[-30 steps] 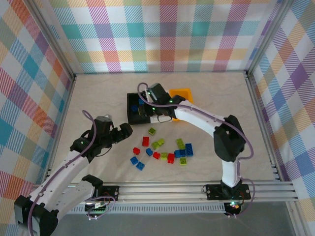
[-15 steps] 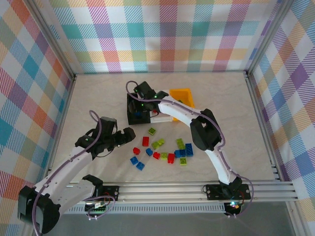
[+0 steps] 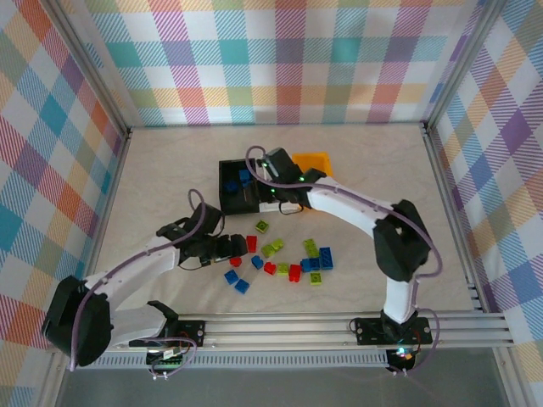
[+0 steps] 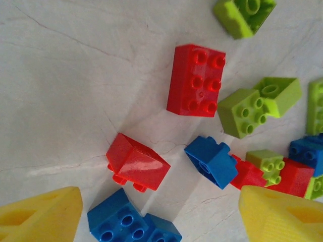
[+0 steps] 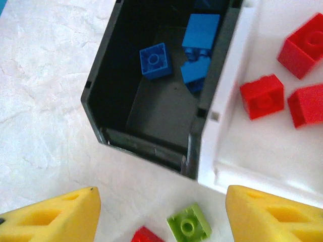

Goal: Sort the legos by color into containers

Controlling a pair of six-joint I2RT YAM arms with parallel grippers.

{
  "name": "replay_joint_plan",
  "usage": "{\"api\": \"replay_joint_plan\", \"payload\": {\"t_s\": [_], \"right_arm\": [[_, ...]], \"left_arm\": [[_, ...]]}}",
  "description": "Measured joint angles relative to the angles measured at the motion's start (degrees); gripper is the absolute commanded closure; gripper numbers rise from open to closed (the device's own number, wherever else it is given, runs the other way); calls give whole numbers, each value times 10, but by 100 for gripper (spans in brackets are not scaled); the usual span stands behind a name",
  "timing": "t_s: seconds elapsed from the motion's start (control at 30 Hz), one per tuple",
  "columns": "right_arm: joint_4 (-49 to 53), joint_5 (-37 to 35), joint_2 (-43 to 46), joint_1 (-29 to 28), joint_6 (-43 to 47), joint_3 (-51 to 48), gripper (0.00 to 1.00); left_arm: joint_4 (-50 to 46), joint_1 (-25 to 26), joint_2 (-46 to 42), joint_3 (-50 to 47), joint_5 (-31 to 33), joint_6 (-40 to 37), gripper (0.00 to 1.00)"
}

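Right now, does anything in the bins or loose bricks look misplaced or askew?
Nothing missorted: the black plastic bin shows only blue studded bricks, the white plastic bin only red ones. One loose red brick lies tipped on its side.

Bare table [image 3: 153, 170] left of crowded legos [image 3: 321, 259]

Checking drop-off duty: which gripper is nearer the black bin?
Right. The right gripper hovers over the right side of the black bin; the left gripper is apart from it, over loose bricks.
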State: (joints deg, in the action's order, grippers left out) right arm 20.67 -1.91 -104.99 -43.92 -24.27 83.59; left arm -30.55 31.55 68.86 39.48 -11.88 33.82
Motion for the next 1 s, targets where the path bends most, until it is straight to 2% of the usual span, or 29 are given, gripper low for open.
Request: {"api": "replay_joint_plan", "payload": {"t_s": [0.13,0.27,0.43,0.6,0.77,1.0], "right_arm": [[-20,0,52,1,-10,-69,32],[-29,0,70,6,-19,-109,32],[-40,0,78,13,-27,-137,32],[-45,0,85,17,-33,-143,32],[-50,-1,99,22,-35,-147,32],[-56,-5,122,30,-39,-167,32]], "left_arm": [[0,27,50,16,18,-14,27],[-8,43,93,37,43,-26,39],[-11,57,130,40,76,-35,40],[-10,59,147,40,101,-38,48],[-8,59,150,40,105,-45,58],[-10,59,149,63,103,-47,60]]}}
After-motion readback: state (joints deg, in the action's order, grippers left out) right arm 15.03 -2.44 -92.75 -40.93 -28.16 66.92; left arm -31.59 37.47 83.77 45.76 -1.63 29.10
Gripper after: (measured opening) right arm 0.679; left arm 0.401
